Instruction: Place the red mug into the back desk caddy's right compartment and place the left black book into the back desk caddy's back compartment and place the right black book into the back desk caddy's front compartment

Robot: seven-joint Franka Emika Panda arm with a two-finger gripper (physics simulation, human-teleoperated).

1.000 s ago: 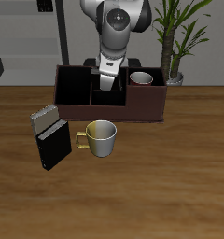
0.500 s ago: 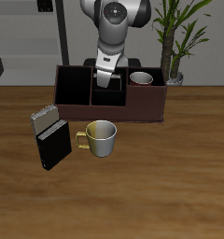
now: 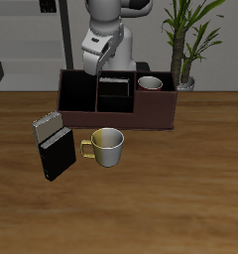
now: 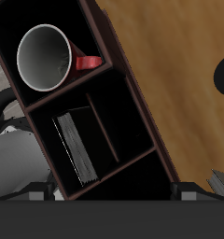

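Mottled dark red on the outside and pale grey-white within, the red mug (image 4: 46, 56) stands upright in the back desk caddy (image 3: 156, 117), in the end compartment nearest the potted plant (image 3: 188, 40); from the wrist view its red handle points toward the caddy's long wall, and from the exterior view only its upper part shows above the caddy's edge. One black book (image 4: 78, 142) stands on edge in the neighbouring middle section, in the compartment against the caddy's back wall, its pale page edges turned up; the compartment in front of it holds nothing visible. The other black book (image 3: 57, 157) stands upright on the wooden table (image 3: 190, 189), well apart from the caddy and nearer the table's front edge, with a grey book (image 3: 48, 126) upright just behind it, the two close together or touching. A cream mug with a yellow handle (image 3: 105, 147) sits on the table beside those books, in front of the caddy. The gripper (image 3: 98, 72) hangs above the caddy's back wall, over the middle section, carrying nothing; its fingers appear parted, though how wide cannot be told, since only blurred bits of them show at the wrist view's edge. A dark shelf frame (image 3: 66, 30) stands behind the robot.
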